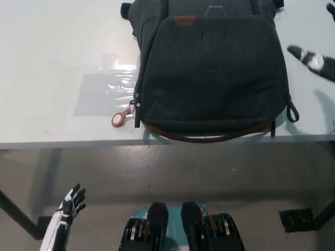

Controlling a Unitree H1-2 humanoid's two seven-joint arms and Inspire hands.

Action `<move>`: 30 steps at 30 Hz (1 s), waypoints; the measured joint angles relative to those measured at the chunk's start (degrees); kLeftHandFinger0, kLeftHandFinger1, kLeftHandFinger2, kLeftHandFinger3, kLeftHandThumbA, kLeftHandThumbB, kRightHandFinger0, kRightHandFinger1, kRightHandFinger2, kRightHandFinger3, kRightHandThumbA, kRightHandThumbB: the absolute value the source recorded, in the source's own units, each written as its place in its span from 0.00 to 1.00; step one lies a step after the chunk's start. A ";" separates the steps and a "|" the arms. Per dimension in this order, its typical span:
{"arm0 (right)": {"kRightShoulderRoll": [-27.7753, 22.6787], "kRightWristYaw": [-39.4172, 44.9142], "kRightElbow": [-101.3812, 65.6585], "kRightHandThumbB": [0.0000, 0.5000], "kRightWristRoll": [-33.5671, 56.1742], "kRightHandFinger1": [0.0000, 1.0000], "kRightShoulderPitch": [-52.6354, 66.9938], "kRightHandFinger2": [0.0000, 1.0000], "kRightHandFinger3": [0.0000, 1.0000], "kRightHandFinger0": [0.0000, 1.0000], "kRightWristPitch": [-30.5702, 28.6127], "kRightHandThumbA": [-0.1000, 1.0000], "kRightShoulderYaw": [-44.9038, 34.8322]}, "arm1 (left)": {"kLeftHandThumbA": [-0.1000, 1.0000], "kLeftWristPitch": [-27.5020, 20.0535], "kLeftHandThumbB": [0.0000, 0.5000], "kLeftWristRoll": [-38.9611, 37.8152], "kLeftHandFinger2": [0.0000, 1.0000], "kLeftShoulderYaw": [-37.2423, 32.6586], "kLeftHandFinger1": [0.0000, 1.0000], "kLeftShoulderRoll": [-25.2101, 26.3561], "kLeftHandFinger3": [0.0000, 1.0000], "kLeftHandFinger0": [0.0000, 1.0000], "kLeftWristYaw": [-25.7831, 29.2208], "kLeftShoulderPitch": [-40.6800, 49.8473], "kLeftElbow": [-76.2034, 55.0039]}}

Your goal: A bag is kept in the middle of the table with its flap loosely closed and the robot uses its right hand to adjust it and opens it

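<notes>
A dark grey bag (209, 73) lies flat on the white table (52, 68), its flap closed over the front and a brown leather tag (184, 20) near the top. A zipper pull with a brown ring (120, 118) hangs off its left side. My black right hand (315, 58) enters at the right edge, raised over the table just right of the bag's upper part, apart from it, fingers spread with nothing in them. Below the table's front edge, at the lower left, rests my white left hand (67, 209), fingers apart and empty.
A clear plastic sheet (107, 91) lies on the table left of the bag. The table's front edge runs across the middle of the picture, with grey floor and a table leg (18, 217) below it. A black loop (291, 111) hangs off the bag's right side.
</notes>
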 measured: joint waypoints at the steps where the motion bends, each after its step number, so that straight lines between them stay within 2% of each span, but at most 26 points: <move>1: -0.02 0.59 2.63 0.72 0.83 1.00 -1.35 1.00 1.00 1.00 0.21 1.00 -0.19 | 1.00 -0.01 0.98 0.00 1.00 -0.01 1.00 0.00 1.00 1.00 -0.02 0.00 0.01; 3: 0.02 1.99 8.62 0.81 2.93 1.00 -4.62 1.00 1.00 1.00 0.64 1.00 -0.93 | 1.00 -0.04 0.97 0.01 1.00 -0.02 1.00 0.00 1.00 1.00 -0.03 -0.01 0.05; 8: 0.11 4.98 20.83 0.88 7.37 1.00 -10.83 1.00 1.00 1.00 2.07 1.00 -3.14 | 1.00 -0.10 0.99 0.01 1.00 -0.03 1.00 0.00 1.00 1.00 -0.15 0.01 0.05; 10: 0.14 6.28 24.17 0.94 8.87 1.00 -12.58 1.00 1.00 1.00 2.60 1.00 -3.56 | 1.00 -0.10 1.00 0.02 1.00 -0.03 1.00 0.00 1.00 1.00 -0.20 0.00 0.05; 19: 1.08 13.02 32.21 1.00 14.04 1.00 -15.95 1.00 1.00 1.00 5.02 1.00 -4.00 | 1.00 -0.11 1.00 0.02 1.00 -0.02 1.00 0.01 1.00 1.00 -0.63 -0.12 0.04; 30: 2.44 17.85 31.03 1.00 16.36 1.00 -15.43 1.00 1.00 1.00 7.44 1.00 -3.49 | 1.00 -0.10 1.00 0.10 1.00 -0.01 1.00 0.02 1.00 1.00 -0.67 -0.95 0.03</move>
